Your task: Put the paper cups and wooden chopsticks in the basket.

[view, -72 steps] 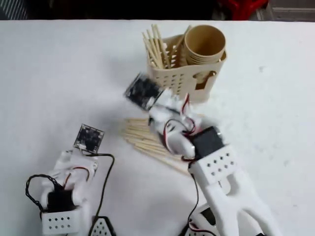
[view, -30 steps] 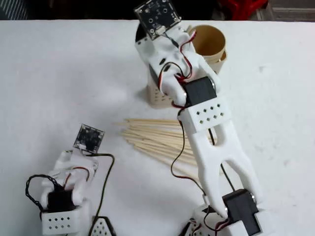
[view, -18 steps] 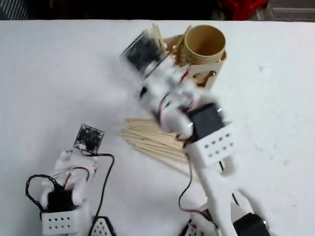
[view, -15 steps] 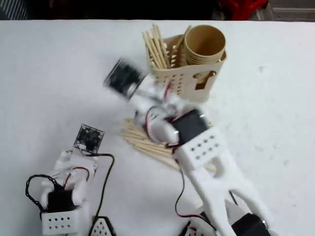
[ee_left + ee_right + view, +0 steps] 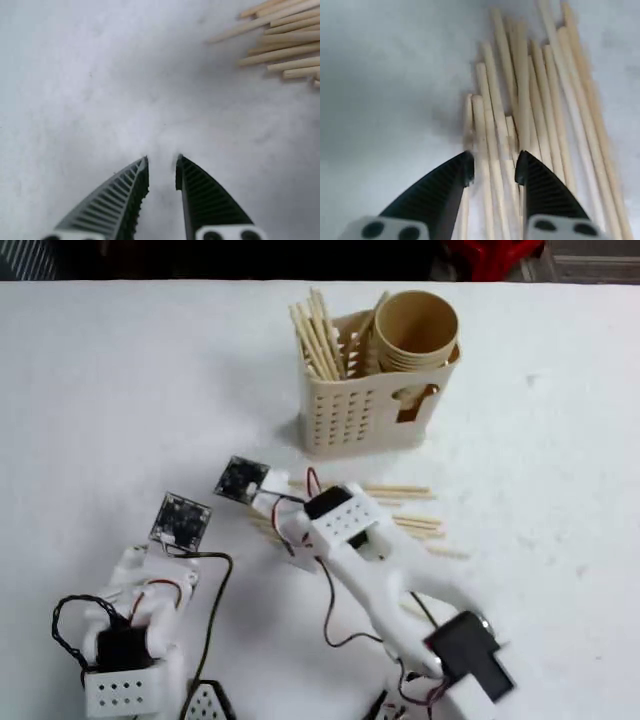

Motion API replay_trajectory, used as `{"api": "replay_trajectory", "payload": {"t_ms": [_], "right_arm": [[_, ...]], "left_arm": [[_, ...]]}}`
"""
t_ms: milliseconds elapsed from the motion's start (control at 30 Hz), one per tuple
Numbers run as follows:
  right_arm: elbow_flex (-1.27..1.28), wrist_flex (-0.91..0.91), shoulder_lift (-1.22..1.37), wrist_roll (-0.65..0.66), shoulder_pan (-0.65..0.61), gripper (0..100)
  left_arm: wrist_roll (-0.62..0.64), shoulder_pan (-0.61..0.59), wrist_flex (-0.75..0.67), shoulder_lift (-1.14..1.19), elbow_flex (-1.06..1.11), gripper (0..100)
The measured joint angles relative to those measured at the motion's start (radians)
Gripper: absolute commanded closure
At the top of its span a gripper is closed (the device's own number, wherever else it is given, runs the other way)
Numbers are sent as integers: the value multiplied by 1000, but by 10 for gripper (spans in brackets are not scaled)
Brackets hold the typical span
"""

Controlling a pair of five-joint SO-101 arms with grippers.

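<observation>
Chopsticks (image 5: 535,100) lie loose on the table (image 5: 120,390) near the basket (image 5: 365,410), so we lower the right gripper (image 5: 494,165), fingers (image 5: 445,190) slightly apart, astride a few ends and close squarely across them.

Basket (image 5: 345,420) cream, perforated; paper cups (image 5: 415,330) tan; chopsticks (image 5: 535,100) pale wood; table (image 5: 120,370) white; right arm (image 5: 385,575) white

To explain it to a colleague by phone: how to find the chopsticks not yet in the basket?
On the white table, find the cream basket with holes at the far side. Before it, loose chopsticks lie flat, under the right tool. The chopsticks in the basket stand upright beside the paper cups; these lie down.
</observation>
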Motion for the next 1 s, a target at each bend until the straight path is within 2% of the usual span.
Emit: {"api": "replay_trajectory", "payload": {"t_ms": [267, 700, 1000], "right_arm": [[0, -37, 31, 0, 32, 957], [-80, 51, 31, -43, 89, 964], [-104, 157, -270, -57, 89, 982]], "left_arm": [[0, 0, 0, 0, 0, 891], [0, 0, 0, 0, 0, 891], [0, 0, 0, 0, 0, 891]]}}
